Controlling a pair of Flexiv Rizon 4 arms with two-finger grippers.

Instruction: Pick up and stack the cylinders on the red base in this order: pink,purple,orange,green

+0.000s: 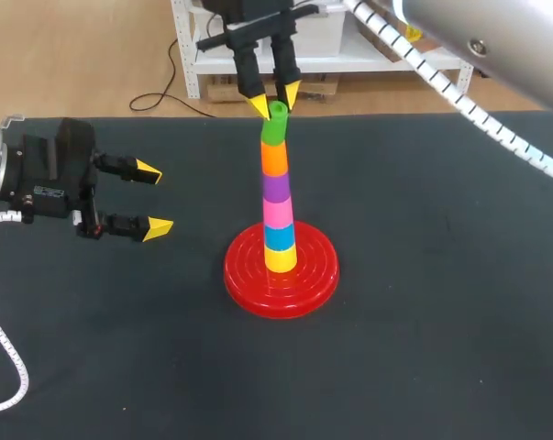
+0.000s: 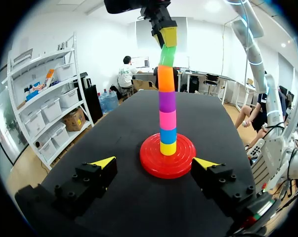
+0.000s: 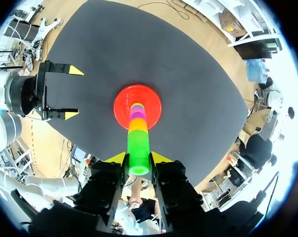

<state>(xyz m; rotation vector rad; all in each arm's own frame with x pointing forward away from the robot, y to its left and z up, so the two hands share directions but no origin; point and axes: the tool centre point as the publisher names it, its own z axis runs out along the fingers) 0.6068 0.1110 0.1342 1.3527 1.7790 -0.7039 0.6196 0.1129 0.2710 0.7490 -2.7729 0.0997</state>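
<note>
On the red base [image 1: 258, 284] stands a leaning stack: yellow, blue, pink [image 1: 278, 213], purple [image 1: 276, 187], orange [image 1: 274, 159], with the green cylinder [image 1: 275, 126] on top, tilted. My right gripper [image 1: 274, 99] comes down from above and is shut on the green cylinder [image 3: 138, 148], one yellow-tipped finger on each side [image 3: 138, 159]. My left gripper [image 1: 154, 199] hovers open to the left of the base, holding nothing. In the left wrist view its open gripper [image 2: 154, 162] faces the base [image 2: 151, 165] and the stack, where the green cylinder [image 2: 166, 55] shows at the top.
A black cloth [image 1: 441, 275] covers the table around the base. The table's far edge [image 1: 120, 117] runs just behind the stack. My right arm's cable hose [image 1: 459, 92] crosses above the back right.
</note>
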